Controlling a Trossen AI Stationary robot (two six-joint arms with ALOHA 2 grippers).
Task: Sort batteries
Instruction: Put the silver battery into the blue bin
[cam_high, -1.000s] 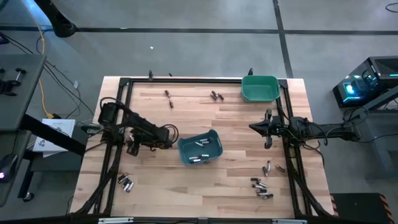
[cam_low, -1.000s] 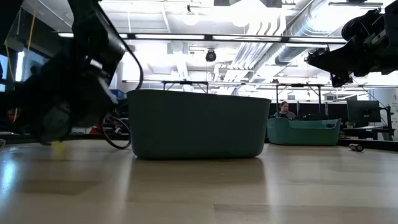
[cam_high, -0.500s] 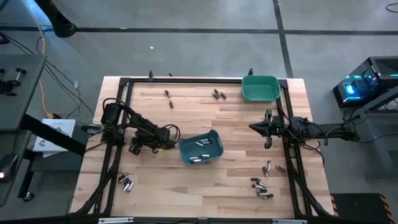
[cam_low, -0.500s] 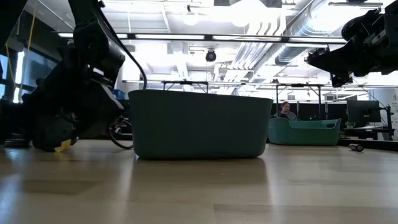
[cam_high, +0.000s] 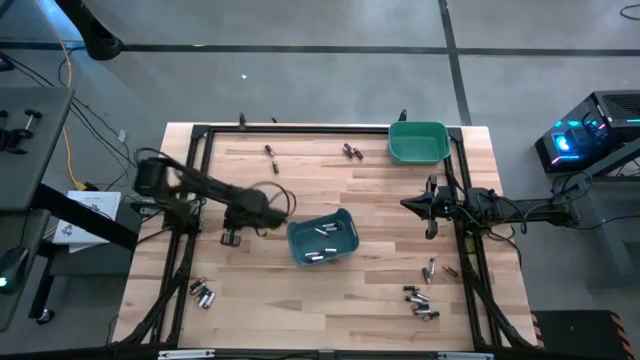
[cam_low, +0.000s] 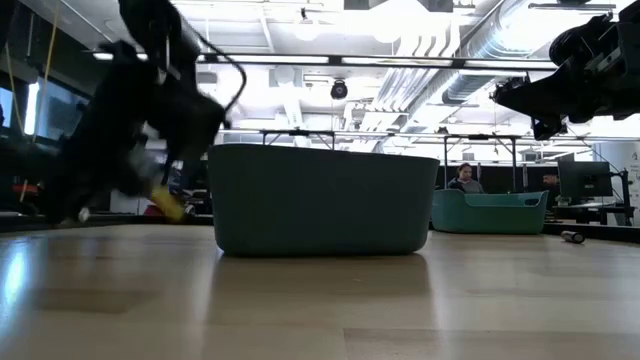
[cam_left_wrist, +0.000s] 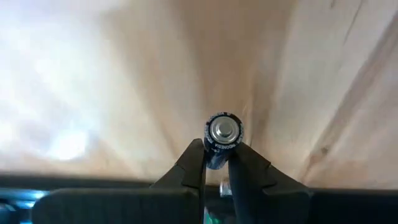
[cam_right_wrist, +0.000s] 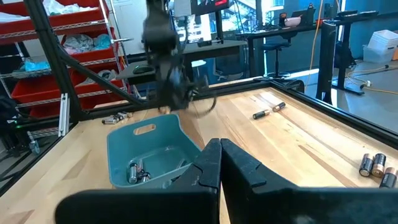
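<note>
A dark battery (cam_left_wrist: 224, 132) with a silvery end sits between the fingertips of my left gripper (cam_high: 232, 238), which hangs above the wood just left of the teal bin (cam_high: 322, 238). Several batteries lie in that bin. More batteries lie loose on the table at the far side (cam_high: 271, 155) (cam_high: 348, 152), the near left (cam_high: 203, 293) and the near right (cam_high: 420, 300). A green bin (cam_high: 418, 141) stands at the far right corner. My right gripper (cam_high: 432, 212) waits shut above the table's right side, holding nothing. My left gripper pinches the battery's round side (cam_left_wrist: 215, 153) between its two fingertips (cam_left_wrist: 191, 163). The battery lies along the fingers, its silvery end pointing back toward the palm. It is lifted clear of the table.
A dark frame (cam_high: 300, 130) runs around the table top. In the low view the teal bin (cam_low: 320, 200) stands right beside my left gripper (cam_low: 165, 205). Bare wood lies between the two bins and in front of the teal bin.
My left gripper has moved a little toward the teal bin, and the left arm has swung with it. The right arm has kept still.
</note>
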